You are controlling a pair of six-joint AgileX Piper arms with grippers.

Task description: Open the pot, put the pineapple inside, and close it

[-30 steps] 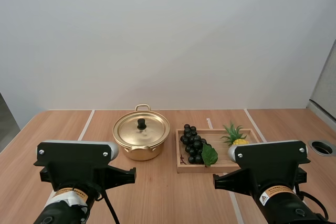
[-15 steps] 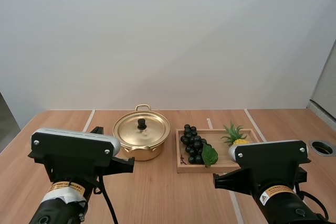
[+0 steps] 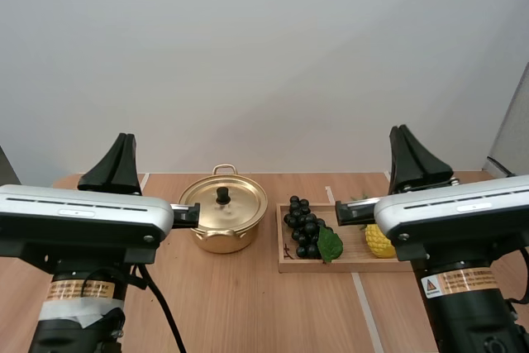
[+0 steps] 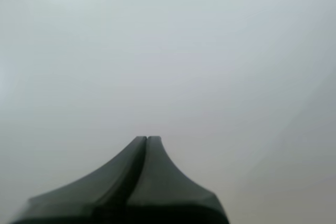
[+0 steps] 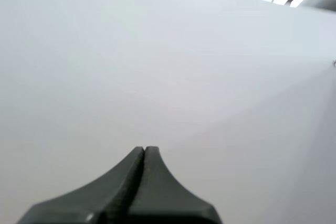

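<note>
Left gripper [image 3: 125, 143]: fingers pressed together into one dark wedge, pointed up at centre left of the high view, nothing held. The same is seen in the left wrist view [image 4: 146, 139], with no gap between the tips.

Right gripper [image 3: 402, 135]: likewise closed and empty, raised at centre right. This is confirmed in the right wrist view [image 5: 144, 150].

Pot [image 3: 221, 233]: gold, placed on the table [image 3: 248, 307] just left of frame centre. The lid [image 3: 225, 204] is seated on it, black knob [image 3: 222, 195] up. Its left edge is clipped by the left arm [image 3: 83, 217].

Pineapple [image 3: 378, 241]: located at the right end of the wooden tray [image 3: 287, 264], right of centre. Only the yellow body is seen; the top is covered by the right arm [image 3: 455, 208], as is the tray's right end.

Grapes [image 3: 302, 227]: dark bunch laid in the tray's left half, green leaf [image 3: 330, 244] just beside it, between the bunch and the pineapple. Tray and pot are close but not seen touching.

Both grippers are held well above the table, apart from the pot and the tray.
</note>
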